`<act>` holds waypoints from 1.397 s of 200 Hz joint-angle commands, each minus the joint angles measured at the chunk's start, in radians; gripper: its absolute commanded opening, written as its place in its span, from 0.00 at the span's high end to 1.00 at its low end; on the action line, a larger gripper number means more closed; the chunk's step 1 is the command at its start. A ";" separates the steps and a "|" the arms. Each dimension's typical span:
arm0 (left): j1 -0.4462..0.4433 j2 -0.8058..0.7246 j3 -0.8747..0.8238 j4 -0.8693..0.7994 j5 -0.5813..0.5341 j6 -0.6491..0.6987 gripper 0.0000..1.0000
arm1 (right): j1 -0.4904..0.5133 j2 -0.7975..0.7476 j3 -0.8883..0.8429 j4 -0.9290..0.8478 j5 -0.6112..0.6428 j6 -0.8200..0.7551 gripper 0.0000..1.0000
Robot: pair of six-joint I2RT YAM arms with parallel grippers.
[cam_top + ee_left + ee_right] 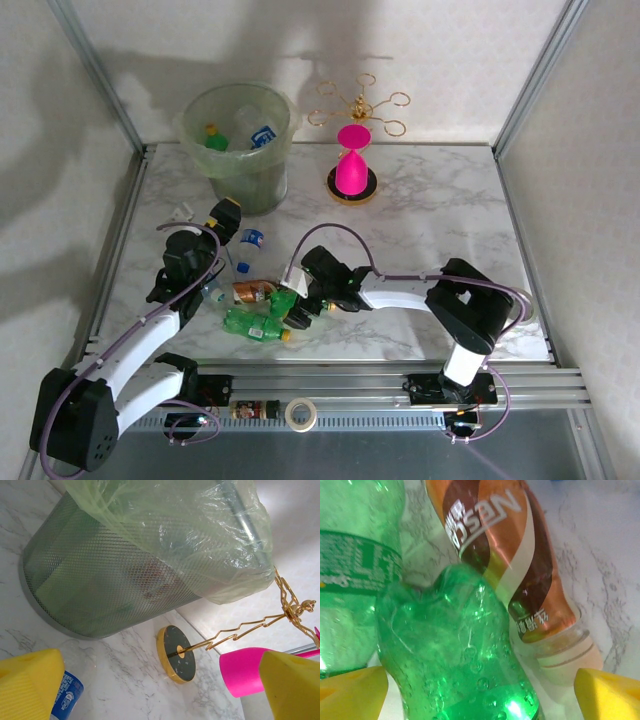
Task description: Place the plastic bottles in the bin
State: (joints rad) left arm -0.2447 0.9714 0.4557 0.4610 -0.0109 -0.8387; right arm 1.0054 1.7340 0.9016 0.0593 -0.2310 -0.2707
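Bare marble table (440,215) is lying open beyond my right arm, while loose bottles are crowding the near edge between my arms. My left gripper (224,214) is reaching toward the bin (245,180) in the far left corner, jaws apart, with a blue-labelled bottle (67,696) just beside one finger. My right arm is folding low, its right gripper (480,692) gaping around a green bottle (455,650) without pinching; a brown bottle (510,565) is touching it. The bin is holding a yellow-capped bottle (215,137) and a clear bottle (260,135).
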 commanded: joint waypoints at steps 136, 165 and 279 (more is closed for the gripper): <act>0.010 0.020 0.031 0.034 0.068 -0.033 0.00 | 0.020 -0.013 -0.050 0.044 0.100 -0.039 0.39; 0.009 0.014 0.041 0.022 0.080 -0.030 0.00 | 0.020 -0.038 -0.063 0.075 0.112 -0.036 0.44; -0.061 0.030 0.127 0.018 0.158 0.025 0.01 | -0.093 -0.323 -0.194 0.271 0.093 0.131 0.49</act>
State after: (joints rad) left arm -0.2787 1.0008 0.5323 0.4706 0.1055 -0.8528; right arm 0.9489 1.4857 0.7322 0.2447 -0.1314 -0.2146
